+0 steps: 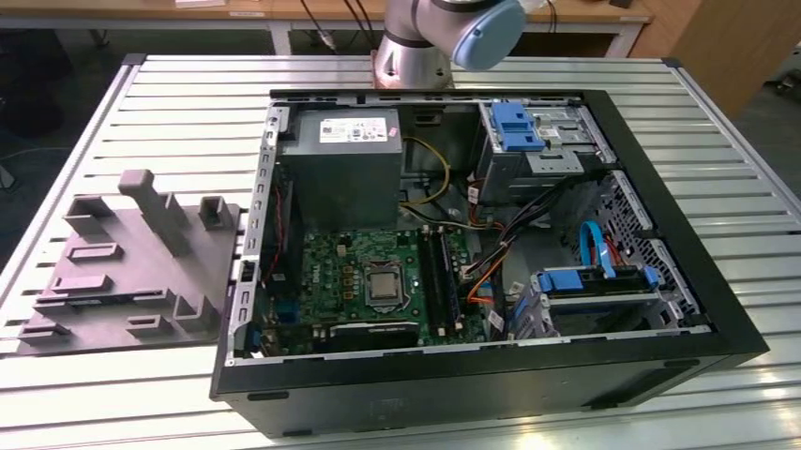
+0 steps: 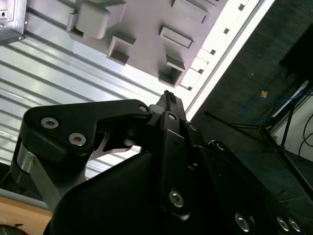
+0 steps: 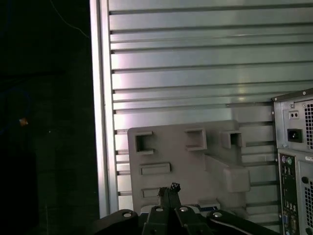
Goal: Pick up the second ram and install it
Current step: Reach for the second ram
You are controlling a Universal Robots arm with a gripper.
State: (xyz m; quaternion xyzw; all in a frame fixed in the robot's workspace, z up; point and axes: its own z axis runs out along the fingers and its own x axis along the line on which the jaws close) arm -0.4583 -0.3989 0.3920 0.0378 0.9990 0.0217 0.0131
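In both wrist views my gripper [image 3: 169, 192] [image 2: 168, 101] hangs high above the grey moulded tray [image 3: 186, 164] [image 2: 146, 29], its two black fingers pressed together with nothing showing between them. The tray [image 1: 126, 272] lies on the slatted table at the exterior view's left, beside the open computer case [image 1: 476, 262]. Inside the case, the black slot rails [image 1: 434, 267] run alongside the processor socket on the green motherboard [image 1: 363, 277]. The second ram is out of view or hidden.
The case's back panel [image 3: 296, 161] with its ports stands close beside the tray. The arm's base [image 1: 419, 47] rises behind the case. The table edge [image 3: 100, 122] drops off to dark floor, where cables and a stand [image 2: 274, 127] lie.
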